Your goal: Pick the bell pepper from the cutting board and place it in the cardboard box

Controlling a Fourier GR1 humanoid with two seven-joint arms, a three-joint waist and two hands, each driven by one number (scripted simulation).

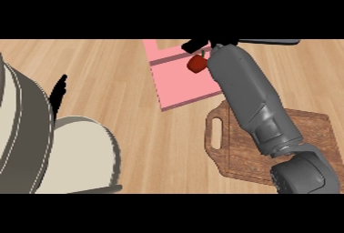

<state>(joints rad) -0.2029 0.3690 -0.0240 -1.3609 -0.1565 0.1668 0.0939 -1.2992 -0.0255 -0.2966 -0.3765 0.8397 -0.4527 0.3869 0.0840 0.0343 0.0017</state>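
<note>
**Red pepper and right hand at the pink box**

The right arm (pixel 252 98) stretches away from me across the wooden counter (pixel 121 73), its grey forearm crossing the brown cutting board (pixel 312 136) and ending over the pink box (pixel 180 79) at the far side. The right hand (pixel 201 44) is black and mostly cut off by the upper edge of the view. The red bell pepper (pixel 196 64) is just under that hand, beside the wrist, with its small stem pointing up. The finger in view stands clear of the pepper, but the rest of the hand is cut off or hidden, so I cannot tell whether or not the pepper is held. The pepper is seen against the box's pink surface, near its far right part; I cannot tell whether it touches the box or is still in the air.

The cutting board lies nearer, at the right, with a slot handle (pixel 216 133) on its left end. The box looks pink rather than cardboard brown, and a ridge runs across it.

Only a thin black sliver of the left hand (pixel 59 91) shows at the left, beside the pale rounded body shell (pixel 80 154); its fingers cannot be judged. I can read no labels or writing anywhere.
</note>
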